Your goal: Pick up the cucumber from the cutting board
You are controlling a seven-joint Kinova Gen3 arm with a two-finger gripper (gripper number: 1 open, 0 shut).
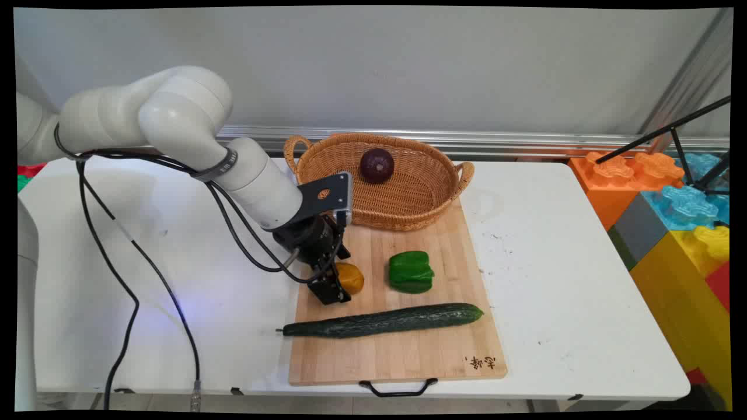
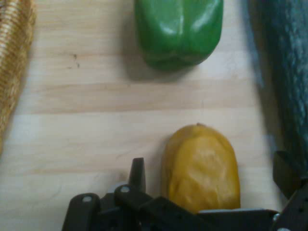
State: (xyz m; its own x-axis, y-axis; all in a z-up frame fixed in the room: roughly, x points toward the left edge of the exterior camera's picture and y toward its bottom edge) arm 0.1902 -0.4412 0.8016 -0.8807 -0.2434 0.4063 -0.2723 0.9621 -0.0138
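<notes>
Yellow-orange fruit lies on the wooden board between the spread, not-yet-touching fingers of the tool, green pepper beyond, cucumber alongside; squeezing looks next.

Green pepper, cucumber on board; onion in basket.
</notes>
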